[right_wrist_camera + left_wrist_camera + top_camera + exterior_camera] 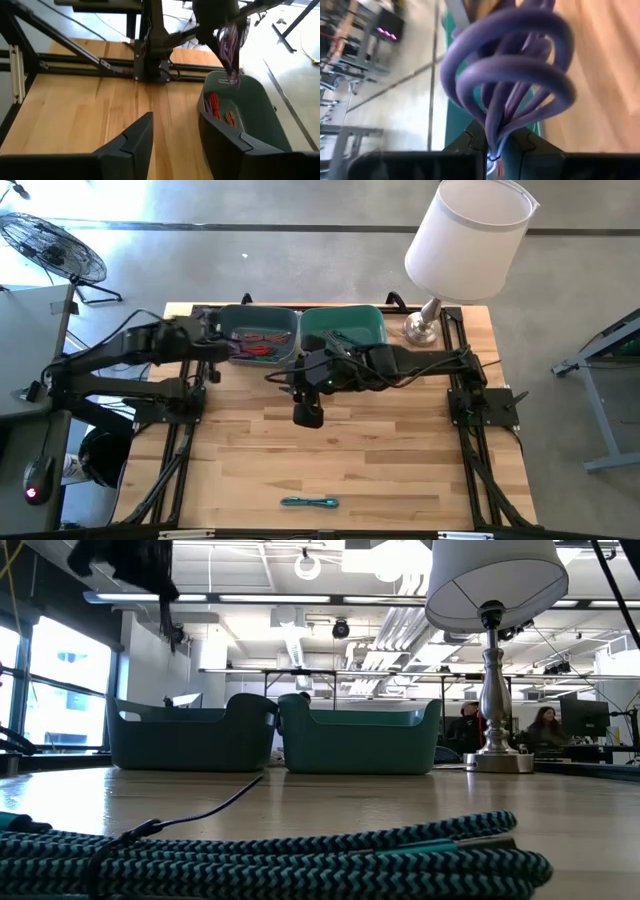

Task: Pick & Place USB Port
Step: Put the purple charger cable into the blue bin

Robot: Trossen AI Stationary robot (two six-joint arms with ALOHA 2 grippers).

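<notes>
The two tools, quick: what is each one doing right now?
Left tool: closed on a coiled purple cable above the left teal bin.
Right tool: open, holding nothing.

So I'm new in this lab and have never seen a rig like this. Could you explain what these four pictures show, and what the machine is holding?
It is a robot with two dark arms at a wooden table, each ending in a two-finger gripper. One picture looks straight down on the table, one looks level across it, and the other two come from cameras on the arms' wrists.

At the far edge stand two teal bins, side by side, with a white-shaded lamp beside them. A teal braided cable lies near the front edge, close to the low camera.

The left gripper is shut on a coiled purple cable, held above the bin that has red and orange cables inside. The right gripper is open and holds nothing, hovering over the tabletop in front of the bins.
</notes>
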